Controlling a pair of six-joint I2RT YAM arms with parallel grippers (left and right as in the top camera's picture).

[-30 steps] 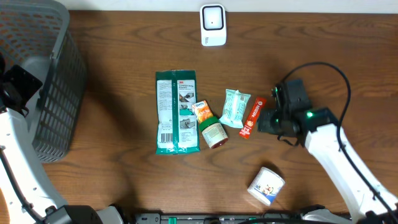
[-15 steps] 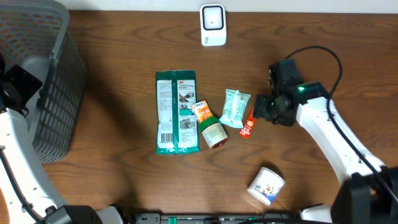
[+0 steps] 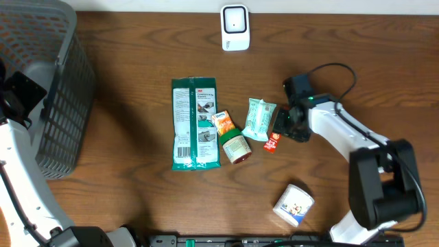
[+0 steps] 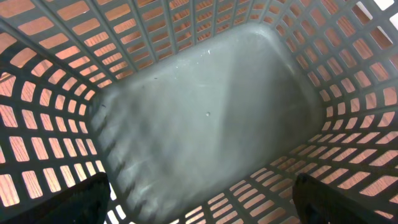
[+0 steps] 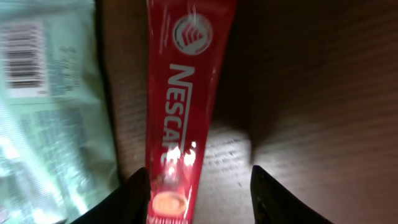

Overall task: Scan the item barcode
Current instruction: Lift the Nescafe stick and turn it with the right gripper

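Inside right claw (image 5: pixel 199 180) gap: glossy, smooth red film sachet (image 5: pixel 186 93). Beneath claw: matt, grained wood table (image 5: pixel 298 93). Beside claw: shiny pale-green plastic packet (image 5: pixel 50 112).

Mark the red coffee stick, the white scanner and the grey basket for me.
red coffee stick (image 5: pixel 183 99): right wrist view, mid-wrapper at the lettering
white scanner (image 3: pixel 234 27): overhead view, its front face
grey basket (image 4: pixel 205 112): left wrist view, bare floor

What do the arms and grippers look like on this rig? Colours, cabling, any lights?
Left arm and right arm: white link shells, black joints. The right one carries a looping black cable and a lit green LED near the wrist. Gripper fingers are plain black, rounded, no visible markings.
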